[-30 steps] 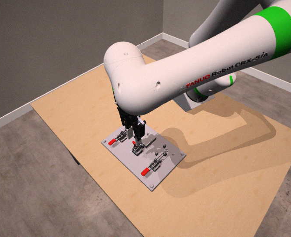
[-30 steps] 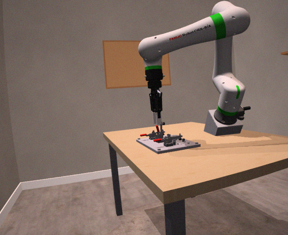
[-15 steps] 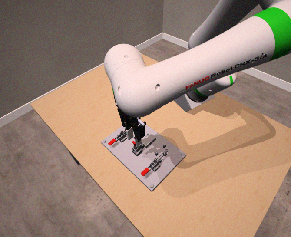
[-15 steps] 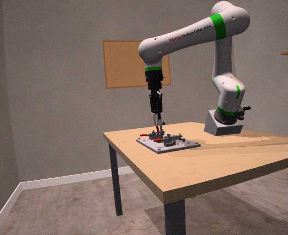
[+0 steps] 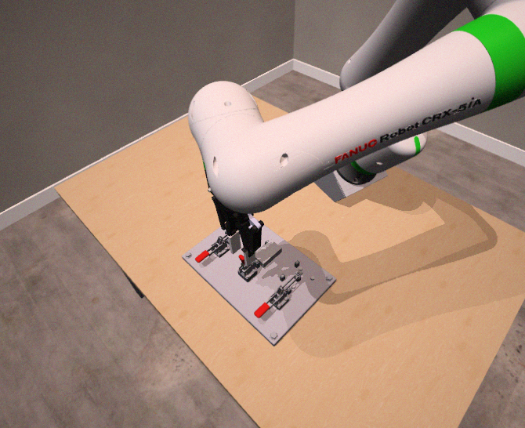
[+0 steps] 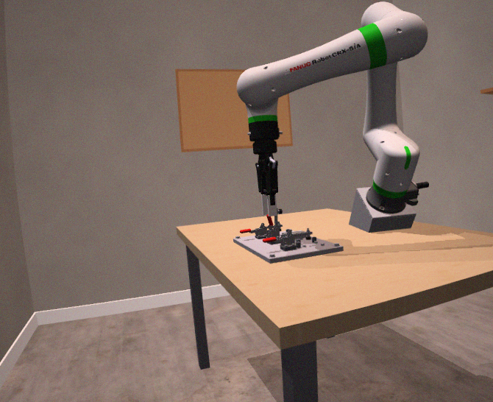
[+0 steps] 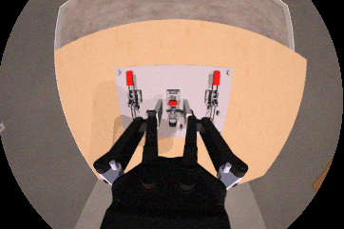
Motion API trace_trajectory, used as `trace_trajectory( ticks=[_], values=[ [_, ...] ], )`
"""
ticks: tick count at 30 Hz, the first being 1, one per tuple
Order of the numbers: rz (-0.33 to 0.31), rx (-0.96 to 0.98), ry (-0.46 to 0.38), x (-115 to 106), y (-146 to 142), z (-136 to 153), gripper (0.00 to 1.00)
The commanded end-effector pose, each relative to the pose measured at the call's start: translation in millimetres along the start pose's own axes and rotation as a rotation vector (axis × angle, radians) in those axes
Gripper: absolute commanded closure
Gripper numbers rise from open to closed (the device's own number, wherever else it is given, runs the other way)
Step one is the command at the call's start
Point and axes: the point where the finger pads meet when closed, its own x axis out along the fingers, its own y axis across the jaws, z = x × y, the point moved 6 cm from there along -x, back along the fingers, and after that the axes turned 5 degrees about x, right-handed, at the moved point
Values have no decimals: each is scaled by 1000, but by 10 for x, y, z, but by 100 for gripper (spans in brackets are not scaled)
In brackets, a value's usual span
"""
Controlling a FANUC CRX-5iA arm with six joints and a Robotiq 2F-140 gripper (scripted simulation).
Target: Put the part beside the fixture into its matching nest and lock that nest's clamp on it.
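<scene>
A grey fixture plate (image 5: 258,285) lies on the wooden table and carries three toggle clamps. The grey part (image 5: 269,254) lies in the middle nest, behind the middle clamp (image 5: 247,269). That clamp's handle stands upright, its red tip (image 5: 240,258) pointing up; the tip also shows in the wrist view (image 7: 171,103). My gripper (image 5: 245,255) points straight down over this clamp, with its fingers partly open on either side of the red handle tip, and I see no grip on it. In the wrist view the fingers straddle the middle clamp.
The far clamp (image 5: 215,248) and the near clamp (image 5: 276,299) have their red handles lying flat, pointing off the plate's front edge. Small pads and blocks (image 5: 295,266) stand in the near nest. The robot base (image 6: 380,216) stands at the table's back.
</scene>
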Motion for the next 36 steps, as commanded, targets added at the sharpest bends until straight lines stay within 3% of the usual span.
trace_trajectory(
  ticks=[1, 15, 33, 34, 36],
  values=[
    [0, 0, 0, 21, 1, -1, 72],
    [0, 0, 0, 316, 2, -3, 72],
    [0, 0, 0, 329, 2, -3, 72],
    [0, 0, 0, 329, 2, -3, 100],
    [0, 0, 0, 329, 2, -3, 100]
  ],
)
